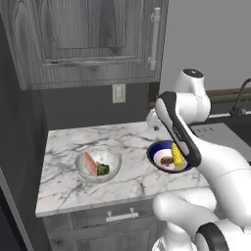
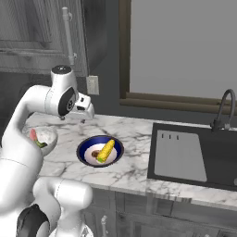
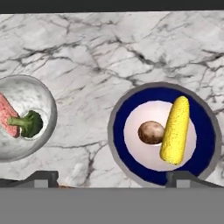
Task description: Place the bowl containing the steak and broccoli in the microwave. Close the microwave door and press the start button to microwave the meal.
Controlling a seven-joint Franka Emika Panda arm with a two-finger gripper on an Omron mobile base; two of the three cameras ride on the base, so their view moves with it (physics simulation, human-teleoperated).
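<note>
Right now hovering over the marbled tabletop (image 1: 132, 181) with the tool (image 2: 72, 117) spread wide and holding nothing, its finger tips (image 3: 41, 178) showing well apart at the bottom of the hand view. Hanging well forward of the back edge, roughly above the gap between the glass bowl and the dark blue bowl (image 1: 169, 157) with the corn cob (image 1: 177, 154) and brown meat lump (image 3: 151, 132), not above the wanted dish.

Sitting off to the robot's left of the tool: the bowl (image 1: 98, 163), clear glass, resting near the front edge in the left half of the tabletop, apart from the blue one. Lying inside it, the steak (image 1: 89, 163) with its long axis running roughly front to back, and the broccoli (image 1: 102, 169) just beside it, touching or nearly so. Judging from this, needing a sideways shift toward the left edge and then a descent onto the glass rim, rather than a reach straight down.

Being cut off by the left border of the hand view: part of the glass bowl and most of the steak. Being half covered by the arm in the right base view: the same bowl. Blocking part of the blue bowl's rim in the left base view: the forearm. Remaining impossible to judge: the microwave and its door.
</note>
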